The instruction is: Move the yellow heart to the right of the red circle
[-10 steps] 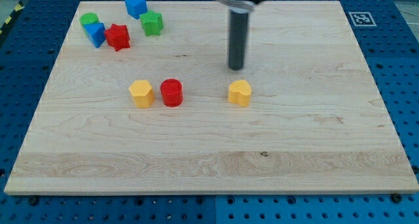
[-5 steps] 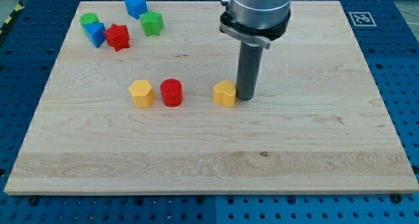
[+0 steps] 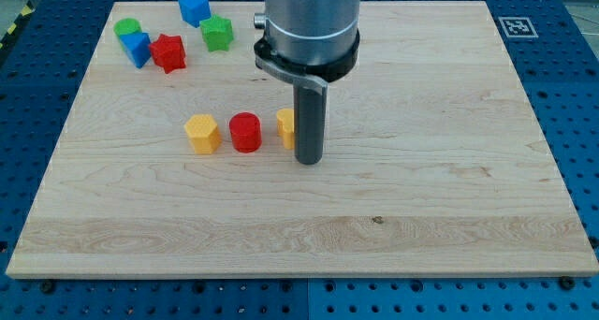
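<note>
The yellow heart [image 3: 285, 128] lies just right of the red circle [image 3: 245, 132], with a small gap between them; the rod hides its right part. My tip [image 3: 309, 159] stands against the heart's right side, slightly toward the view's bottom. A yellow hexagon-like block [image 3: 201, 133] lies just left of the red circle.
At the view's top left lies a cluster: a green block [image 3: 127, 27], a blue block [image 3: 137, 48], a red star-like block [image 3: 168, 52], a blue block [image 3: 195, 7] and a green block [image 3: 217, 33]. A marker tag [image 3: 514, 26] sits off the board's top right corner.
My tip moved to the heart's right side and swept left, pushing the yellow heart left across the board until it is close beside the red circle.
</note>
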Robot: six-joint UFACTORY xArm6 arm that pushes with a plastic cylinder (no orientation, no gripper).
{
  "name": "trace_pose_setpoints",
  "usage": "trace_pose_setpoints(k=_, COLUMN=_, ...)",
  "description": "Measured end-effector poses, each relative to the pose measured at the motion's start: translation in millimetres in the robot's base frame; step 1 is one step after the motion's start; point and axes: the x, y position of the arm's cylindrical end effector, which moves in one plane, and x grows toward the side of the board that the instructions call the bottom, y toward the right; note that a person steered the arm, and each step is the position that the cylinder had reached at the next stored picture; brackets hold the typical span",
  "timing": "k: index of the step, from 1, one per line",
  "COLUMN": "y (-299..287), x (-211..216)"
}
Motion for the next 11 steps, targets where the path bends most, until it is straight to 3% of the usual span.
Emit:
trace_pose_setpoints(k=1, y=24.7, x=4.3)
trace_pose_setpoints(k=2, y=35.4, x=-39.3)
trace_pose_setpoints(k=5, y=-7.9, x=-78.6)
trace_pose_setpoints(k=9, y=-4.4, x=-63.7)
trace_pose_setpoints(k=11, y=-47.2, x=-139.2)
